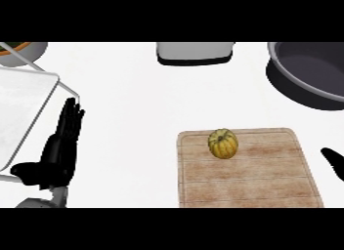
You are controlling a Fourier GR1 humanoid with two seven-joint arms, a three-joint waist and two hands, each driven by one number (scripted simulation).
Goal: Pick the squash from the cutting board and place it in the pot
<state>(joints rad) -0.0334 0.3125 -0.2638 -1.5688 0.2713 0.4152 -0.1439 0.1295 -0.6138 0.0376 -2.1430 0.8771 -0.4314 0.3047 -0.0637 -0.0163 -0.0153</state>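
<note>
A small yellow-orange squash (223,143) lies near the far edge of a wooden cutting board (247,180) at the lower middle. A dark grey pot (313,73) stands at the upper right, and nothing shows inside it. My right hand (340,166) shows only as a black tip at the right edge, right of the board and apart from the squash. At the left, my left hand (61,141) rests with fingers straight and pointing away, holding nothing.
A white tray with a thin metal rim (16,117) lies at the left, under my left hand's side. A grey-and-white appliance (195,52) stands at the top middle. A potted plant (16,50) is at the top left corner.
</note>
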